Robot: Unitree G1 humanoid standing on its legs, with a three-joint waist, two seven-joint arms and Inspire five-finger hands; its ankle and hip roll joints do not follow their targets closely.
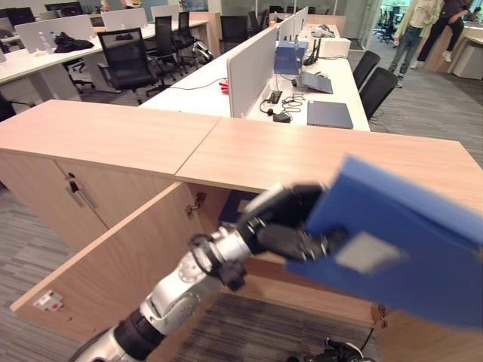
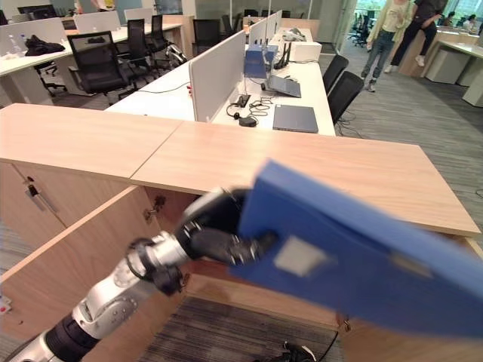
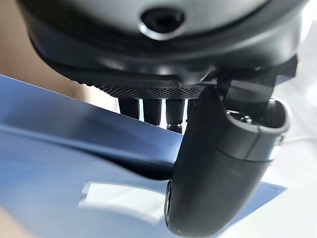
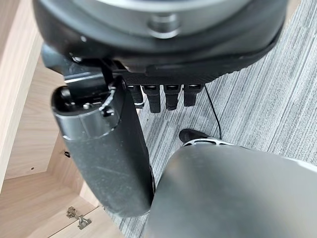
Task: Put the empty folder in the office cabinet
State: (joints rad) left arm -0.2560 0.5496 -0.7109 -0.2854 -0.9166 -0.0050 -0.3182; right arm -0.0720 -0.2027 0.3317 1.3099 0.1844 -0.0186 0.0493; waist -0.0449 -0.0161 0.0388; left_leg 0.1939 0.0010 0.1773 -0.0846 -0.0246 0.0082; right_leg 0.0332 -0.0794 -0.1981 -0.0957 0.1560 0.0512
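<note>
The flat blue plastic folder (image 1: pixel 407 249) with a pale label patch on its face occupies the lower right of the left eye view, held in the air and tilted, in front of the light wooden office cabinet (image 1: pixel 302 154). The left hand (image 1: pixel 290 222), dark and fingered, has hold of the folder at its left edge: in the left wrist view the thumb (image 3: pixel 223 168) lies pressed across the folder's face beside the label while the fingers (image 3: pixel 151 111) pass behind the sheet, pinching it between them. The silver-grey arm enters from the lower left of the frame.

The cabinet's wooden door (image 1: pixel 113 264) stands swung open at the lower left of the left eye view, with a metal hinge (image 1: pixel 196 204) visible at the opening behind the left hand. The cabinet's flat top runs across the middle of the frame. The folder is outside the cabinet, just before its open compartment.

The right hand (image 4: pixel 114 148) appears in the right wrist view over grey striped carpet (image 4: pixel 262 104); its thumb is extended, its fingers hang relaxed, and it holds nothing.

Beyond the cabinet, a white tabletop (image 1: pixel 332 83) with a pale divider panel (image 1: pixel 253 68) carries a closed dark laptop (image 1: pixel 328 113). Black office chairs (image 1: pixel 124 60) stand at the upper left. Two persons (image 1: pixel 423 30) stand at the upper right.
</note>
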